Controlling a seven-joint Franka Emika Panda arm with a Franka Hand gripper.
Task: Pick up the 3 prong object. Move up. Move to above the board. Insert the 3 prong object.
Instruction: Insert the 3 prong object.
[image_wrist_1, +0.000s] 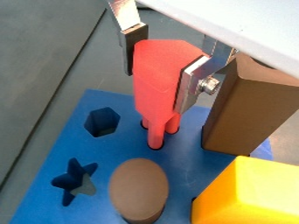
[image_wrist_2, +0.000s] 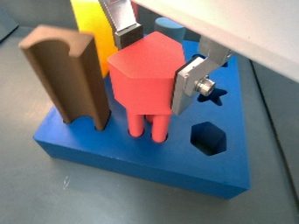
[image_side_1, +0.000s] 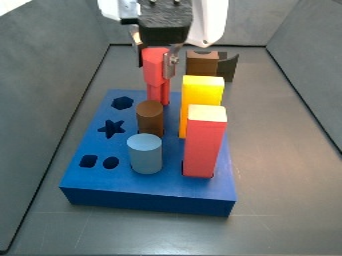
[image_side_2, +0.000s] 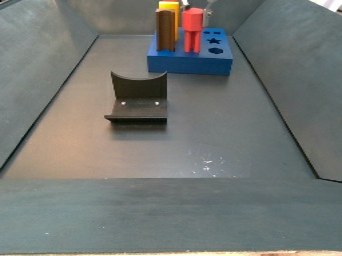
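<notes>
Fingers of the gripper (image_wrist_1: 166, 63), flat silver plates with dark pads, are clamped on either side of the blocky hexagonal head of the 3 prong object (image_wrist_1: 159, 80), a matte salmon-red peg whose thin parallel legs reach down into holes in the top of the board (image_wrist_1: 65, 149). In both wrist views the legs meet the blue surface, though how deep they sit cannot be told. The board is a thick, smooth blue slab; in a wrist view a hexagonal hole (image_wrist_1: 103, 122) lies at about 9 o'clock from the peg's legs and a star-shaped hole (image_wrist_1: 79, 178) further toward 7 o'clock. A brown cylinder (image_wrist_1: 139, 189) with a dull rounded top stands at 6 o'clock from the peg, a yellow block (image_wrist_1: 250, 194) at 4 o'clock and a tall brown block (image_wrist_1: 249, 107) at 3 o'clock, just beside the peg. In a side view the gripper (image_side_1: 158, 45) hangs over the far end of the board (image_side_1: 94, 185), and a pale blue cylinder (image_side_1: 144, 154) and a tall red rectangular block (image_side_1: 205, 141) stand nearer the front. In a side view the fixture (image_side_2: 138, 100), a dark curved bracket on a base plate, sits on the grey desk (image_side_2: 160, 150) well apart from the board.
</notes>
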